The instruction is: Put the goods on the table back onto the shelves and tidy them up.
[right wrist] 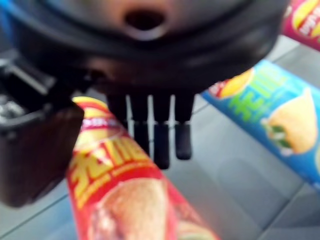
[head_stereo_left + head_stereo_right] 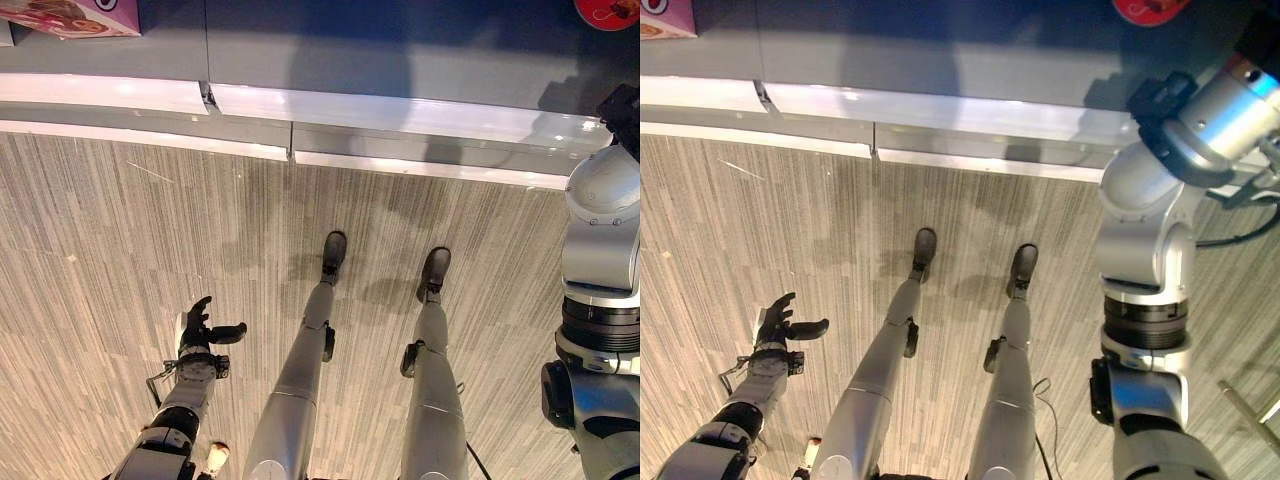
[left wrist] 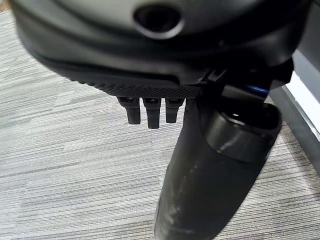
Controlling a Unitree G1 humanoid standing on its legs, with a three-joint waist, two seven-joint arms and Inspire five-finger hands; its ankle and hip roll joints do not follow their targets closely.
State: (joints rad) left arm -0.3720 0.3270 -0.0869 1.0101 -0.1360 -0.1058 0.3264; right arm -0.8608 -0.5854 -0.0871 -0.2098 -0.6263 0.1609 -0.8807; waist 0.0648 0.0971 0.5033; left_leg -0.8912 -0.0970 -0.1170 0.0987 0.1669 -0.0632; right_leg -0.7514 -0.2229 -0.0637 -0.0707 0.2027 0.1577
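My right hand holds a red chip tube (image 1: 125,200) between its thumb and its fingers (image 1: 161,142). The fingers are closed round the tube. A blue chip tube (image 1: 270,115) lies beside it, and a third, red-pink tube (image 1: 305,20) shows at the corner. My right arm (image 2: 1150,260) is raised towards the shelf. My left hand (image 2: 200,335) hangs low over the striped floor, open and holding nothing, its thumb (image 3: 200,190) spread away from the fingers.
The shelf unit's white base ledge (image 2: 400,115) runs across the far side of the floor. A pink box (image 2: 75,15) sits at the upper left and a red round pack (image 2: 607,10) at the upper right. Striped grey carpet (image 2: 100,250) lies in front.
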